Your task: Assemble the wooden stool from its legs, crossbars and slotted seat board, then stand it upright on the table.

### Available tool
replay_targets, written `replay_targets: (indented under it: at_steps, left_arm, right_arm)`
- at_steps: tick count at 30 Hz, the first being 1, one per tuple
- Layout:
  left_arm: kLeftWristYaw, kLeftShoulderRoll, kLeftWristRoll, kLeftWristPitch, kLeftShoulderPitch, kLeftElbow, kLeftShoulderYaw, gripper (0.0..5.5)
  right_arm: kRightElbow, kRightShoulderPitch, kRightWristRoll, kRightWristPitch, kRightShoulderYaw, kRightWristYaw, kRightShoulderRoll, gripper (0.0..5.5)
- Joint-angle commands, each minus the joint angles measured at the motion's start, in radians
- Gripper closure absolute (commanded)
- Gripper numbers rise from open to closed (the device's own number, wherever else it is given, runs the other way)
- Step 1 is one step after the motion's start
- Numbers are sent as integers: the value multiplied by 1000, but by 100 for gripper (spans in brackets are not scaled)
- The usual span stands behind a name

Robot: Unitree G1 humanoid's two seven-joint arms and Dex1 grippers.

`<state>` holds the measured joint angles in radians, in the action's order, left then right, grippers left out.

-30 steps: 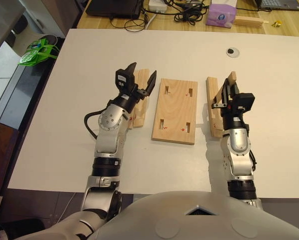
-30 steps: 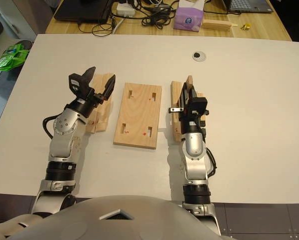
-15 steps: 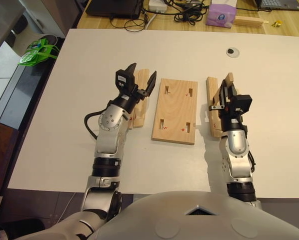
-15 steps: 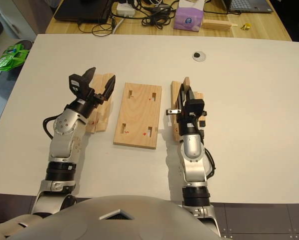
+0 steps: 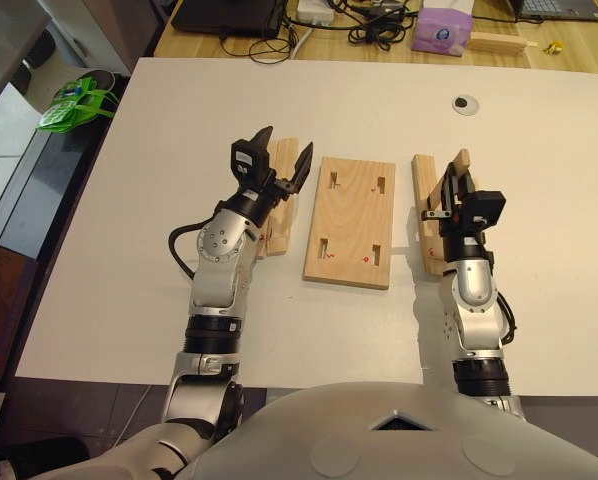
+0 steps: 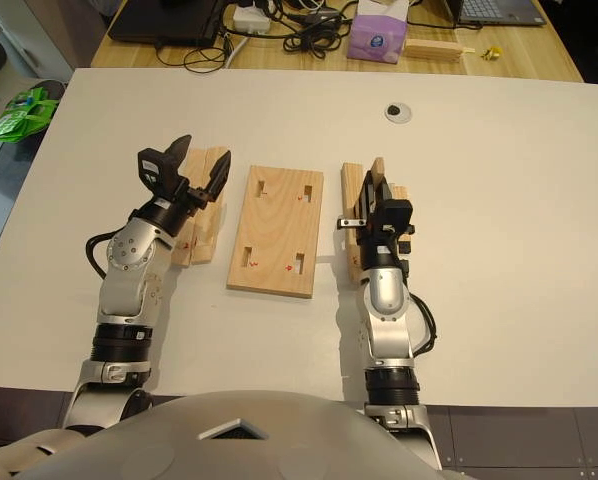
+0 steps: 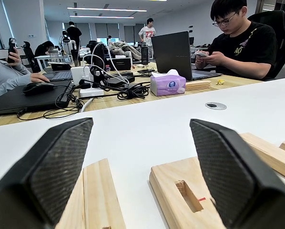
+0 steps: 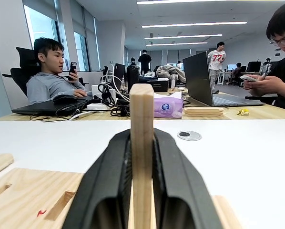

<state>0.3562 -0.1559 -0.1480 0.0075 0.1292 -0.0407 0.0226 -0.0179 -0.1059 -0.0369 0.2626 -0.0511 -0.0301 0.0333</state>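
Seat board [image 5: 350, 222]: lay flat on the table [image 5: 539, 200] with four slots facing up and its long sides running away from the robot.
Left gripper [image 5: 284, 150]: hung just left of the seat board, above the left pieces. Its fingers [image 7: 56, 162] were spread wide with nothing between them.
Left pieces [image 5: 282, 205]: wooden bars lay flat side by side, just left of the seat board and parallel to its long edge, with a narrow gap of table between.
Right gripper [image 5: 455, 185]: hung just right of the seat board, over the right pieces, clamped tight on a slat.
Slat [image 8: 141, 105]: was held upright between the two fingers, its top end sticking up above the fingertips. Whether its lower end touched the wood beneath could not be told.
Right pieces [image 5: 422, 200]: bars lay flat just right of the seat board, parallel to its long edge and slightly apart from it.
Grommet [image 5: 465, 102]: a pale round disc sat in the table, well beyond the seat board's far right corner.
Tissue box [image 5: 444, 28]: stood on the wooden desk behind the table, far past the seat board.
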Motion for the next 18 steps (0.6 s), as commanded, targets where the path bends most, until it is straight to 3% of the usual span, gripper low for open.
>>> replay_targets:
  at_steps: [1, 5, 11, 18]
  left_arm:
    - [-6, -2, 5, 3, 0, 4, -1, 173]
    - [-8, 0, 5, 1, -1, 4, -1, 173]
    - [-18, 5, 6, -3, -2, 0, -2, 173]
    - [-35, 15, 9, -17, 2, -14, -3, 173]
  right_arm:
    - [-42, -20, -88, -98, 14, -40, 21, 512]
    - [-43, -34, -122, -173, 8, -57, 20, 512]
    - [-47, -26, 5, -160, -31, -34, -28, 512]
    - [-58, -2, -2, -144, -13, -47, -35, 512]
